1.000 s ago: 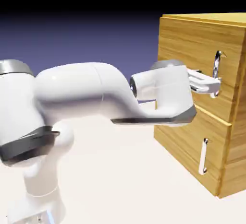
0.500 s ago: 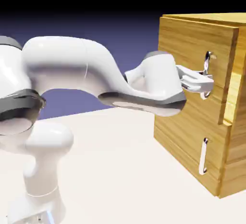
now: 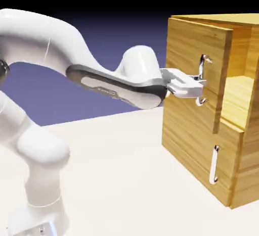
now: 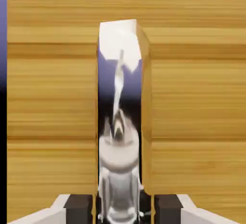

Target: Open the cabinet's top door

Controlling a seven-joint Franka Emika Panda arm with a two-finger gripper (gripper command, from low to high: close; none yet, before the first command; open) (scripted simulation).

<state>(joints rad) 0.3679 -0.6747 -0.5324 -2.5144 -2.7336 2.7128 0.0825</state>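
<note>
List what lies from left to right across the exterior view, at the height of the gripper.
White arm → gripper, shut on the top door's handle → top door, swung partly open → the cabinet and its exposed inside.

The cabinet is light-brown wood with darker streaked grain, and the top door matches it. Both bar handles are shiny silver: the long one and the short one. The arm is white with grey bands, the gripper white, the surface off-white.
</note>
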